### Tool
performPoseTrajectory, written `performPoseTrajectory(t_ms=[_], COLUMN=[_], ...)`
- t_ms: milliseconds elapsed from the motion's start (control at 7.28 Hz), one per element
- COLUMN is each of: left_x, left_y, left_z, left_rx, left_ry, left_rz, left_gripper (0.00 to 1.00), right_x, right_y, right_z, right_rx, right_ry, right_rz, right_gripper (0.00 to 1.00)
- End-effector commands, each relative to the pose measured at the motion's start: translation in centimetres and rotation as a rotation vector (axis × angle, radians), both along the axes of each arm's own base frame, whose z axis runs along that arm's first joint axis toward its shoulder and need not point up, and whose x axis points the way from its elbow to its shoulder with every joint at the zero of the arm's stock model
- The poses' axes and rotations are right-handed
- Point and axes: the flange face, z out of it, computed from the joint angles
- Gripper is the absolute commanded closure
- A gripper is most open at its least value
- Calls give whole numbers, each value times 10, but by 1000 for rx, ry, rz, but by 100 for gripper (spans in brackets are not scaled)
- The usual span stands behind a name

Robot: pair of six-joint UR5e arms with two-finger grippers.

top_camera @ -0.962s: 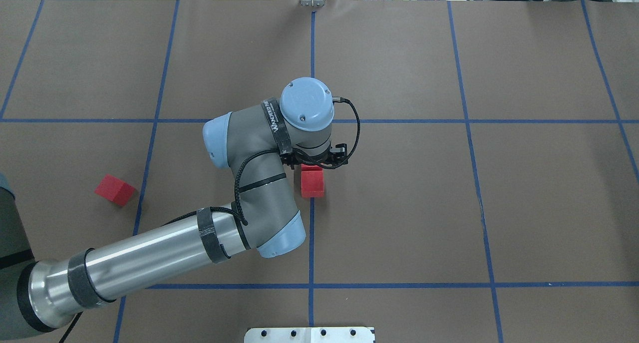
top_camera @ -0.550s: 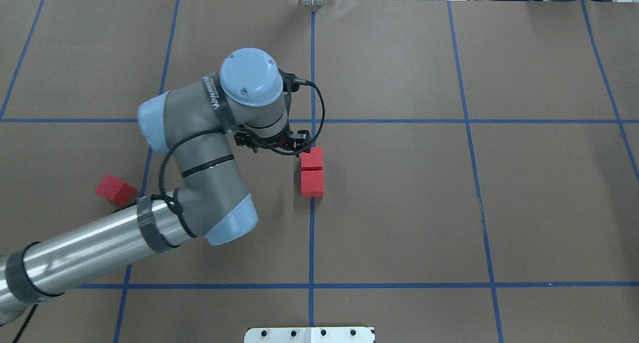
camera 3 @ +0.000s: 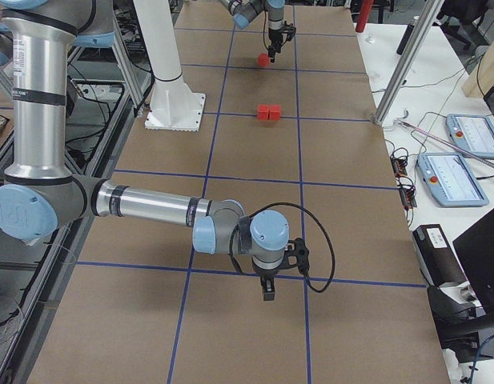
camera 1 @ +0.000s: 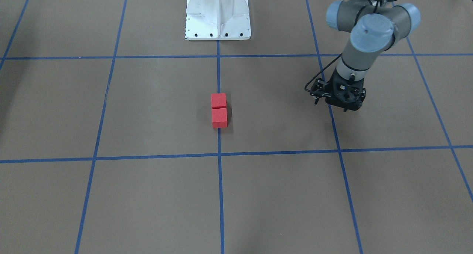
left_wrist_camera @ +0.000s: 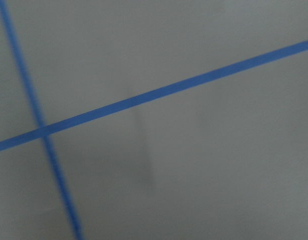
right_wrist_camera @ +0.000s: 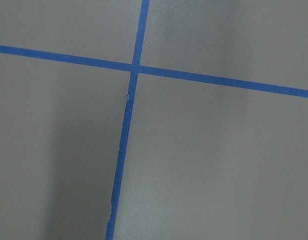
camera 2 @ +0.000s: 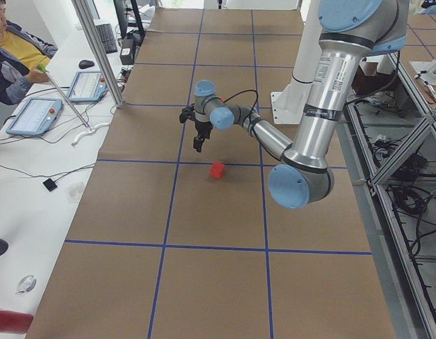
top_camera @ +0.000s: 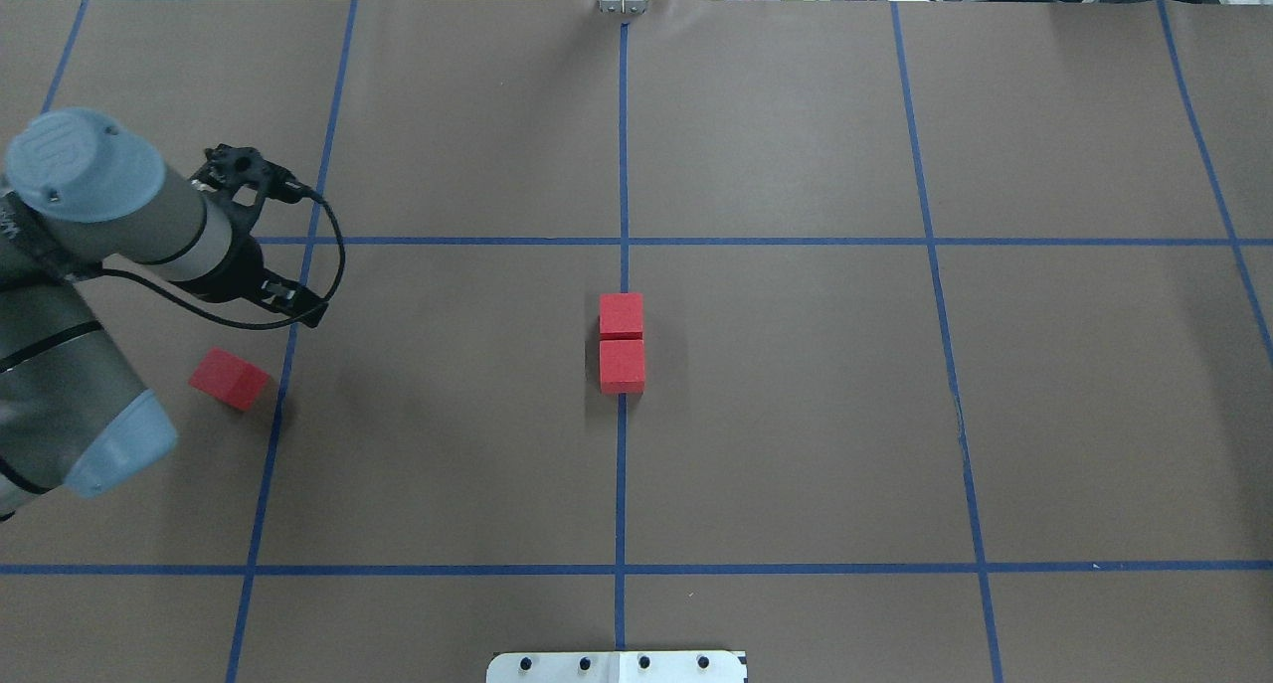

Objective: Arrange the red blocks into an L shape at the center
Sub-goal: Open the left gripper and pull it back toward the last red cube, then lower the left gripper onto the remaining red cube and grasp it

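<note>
1. Two red blocks [top_camera: 622,343] are set touching, in a row on the center tape line [top_camera: 622,146].
2. A third block [top_camera: 230,379] is left well apart, not yet placed.
3. The left gripper [camera 2: 197,145] is held near it; it is wide open.

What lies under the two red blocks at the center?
The two red blocks sit on the vertical blue tape line, which shows beyond both ends of the pair. The stretch of tape beneath them is covered.
</note>
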Motion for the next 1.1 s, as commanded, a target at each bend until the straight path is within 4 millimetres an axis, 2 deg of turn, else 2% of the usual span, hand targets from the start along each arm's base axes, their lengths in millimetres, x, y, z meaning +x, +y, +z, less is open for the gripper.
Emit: performPoseTrajectory(t_ms=[0,137,412,962], left_x=[-31,-32,-29,-24], left_y=[23,24,27,30], left_z=[52,59,57,54], left_rx=[1,-23,-107,-82], left_ry=[8,1,18,39], left_rz=[8,-9,-87,-70], left_gripper=[0,0,0,0], right_x=[0,0,0,0], right_y=[-1,-1,-2,-3], right_z=[-1,-1,-2,-3], right_rx=[1,1,6,8], right_ry=[2,0,2,0], right_rz=[0,0,0,0], right_gripper=[0,0,0,0])
